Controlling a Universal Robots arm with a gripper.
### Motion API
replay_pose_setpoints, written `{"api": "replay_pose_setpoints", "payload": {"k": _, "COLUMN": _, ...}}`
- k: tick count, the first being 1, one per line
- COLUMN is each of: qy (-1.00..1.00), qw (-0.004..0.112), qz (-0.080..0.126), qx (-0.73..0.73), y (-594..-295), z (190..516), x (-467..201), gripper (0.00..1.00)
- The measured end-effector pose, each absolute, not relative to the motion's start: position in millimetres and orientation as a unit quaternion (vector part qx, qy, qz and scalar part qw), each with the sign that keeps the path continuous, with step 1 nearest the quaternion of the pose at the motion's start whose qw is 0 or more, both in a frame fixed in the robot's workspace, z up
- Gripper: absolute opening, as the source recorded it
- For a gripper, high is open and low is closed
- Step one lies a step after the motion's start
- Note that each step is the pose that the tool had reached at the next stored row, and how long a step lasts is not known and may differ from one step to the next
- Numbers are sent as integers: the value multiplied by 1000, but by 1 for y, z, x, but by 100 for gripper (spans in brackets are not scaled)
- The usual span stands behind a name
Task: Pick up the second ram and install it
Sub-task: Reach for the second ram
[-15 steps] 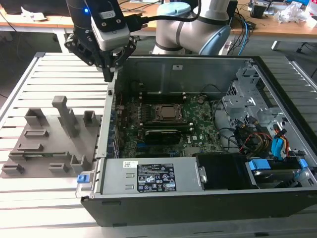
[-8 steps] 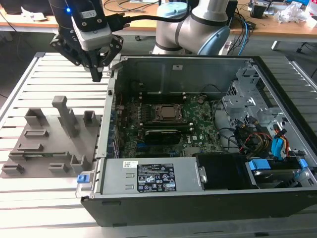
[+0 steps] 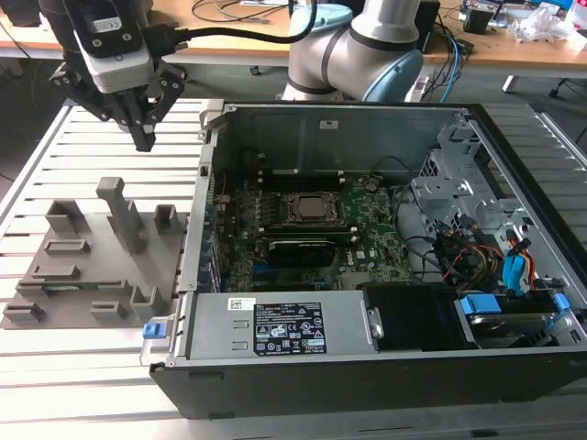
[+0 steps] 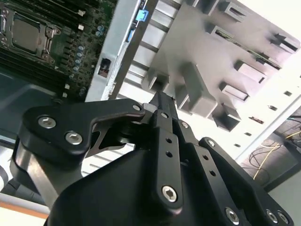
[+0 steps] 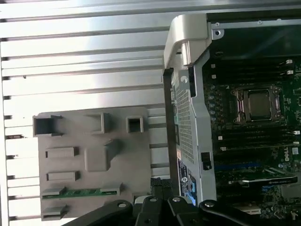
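Observation:
The second ram (image 5: 80,192) is a thin green stick lying in a slot of the grey holder (image 5: 94,155) in the first wrist view. In the exterior view that holder (image 3: 92,266) lies on the slatted table at the exterior view's left, beside the open computer case (image 3: 367,367). My gripper (image 3: 143,139) hangs above the holder's far edge, well clear of the stick. Its black fingers (image 4: 162,101) are shut together with nothing between them. The motherboard (image 3: 367,229) with its processor socket (image 3: 312,209) lies inside the case.
The case's raised metal side wall (image 5: 188,94) stands between the holder and the motherboard. A drive cage and coloured cables (image 3: 486,247) fill the case's end at the exterior view's right. The holder has upright grey posts (image 3: 119,211). A cluttered wooden desk (image 3: 514,50) runs behind.

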State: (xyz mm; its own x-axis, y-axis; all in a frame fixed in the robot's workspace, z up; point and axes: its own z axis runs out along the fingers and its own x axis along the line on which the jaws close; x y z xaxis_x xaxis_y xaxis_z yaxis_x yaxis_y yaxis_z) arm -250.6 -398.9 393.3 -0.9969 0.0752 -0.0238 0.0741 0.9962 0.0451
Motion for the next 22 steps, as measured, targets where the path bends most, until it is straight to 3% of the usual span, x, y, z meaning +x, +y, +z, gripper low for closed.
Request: {"api": "replay_pose_setpoints", "payload": {"k": 22, "qy": 999, "qw": 13, "qz": 22, "qx": 37, "y": -399, "z": 393, "x": -345, "gripper": 11}}
